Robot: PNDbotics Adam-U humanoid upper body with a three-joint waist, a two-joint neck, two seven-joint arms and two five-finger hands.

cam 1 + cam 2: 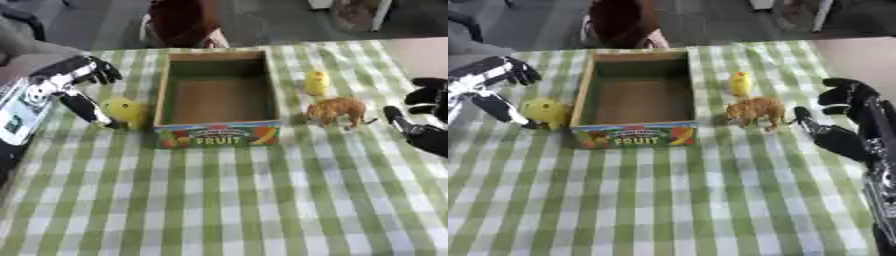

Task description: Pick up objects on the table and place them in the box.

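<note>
Checked cloth [227,200], yellow toy [125,111] against left fingers [85,107].

Matt checked cloth [227,200] under a printed cardboard box [217,134].

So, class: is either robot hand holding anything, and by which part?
Nothing is held. The left robot hand is open beside the yellow toy; the right robot hand is open beside the orange animal.

Box [219,90] at the table's [227,200] far middle, open side up. Left of the box, touching its wall, a round toy [123,111]; right of the box, a four-legged animal figure [337,111], with a small chick-like figure [316,82] just behind that.
</note>
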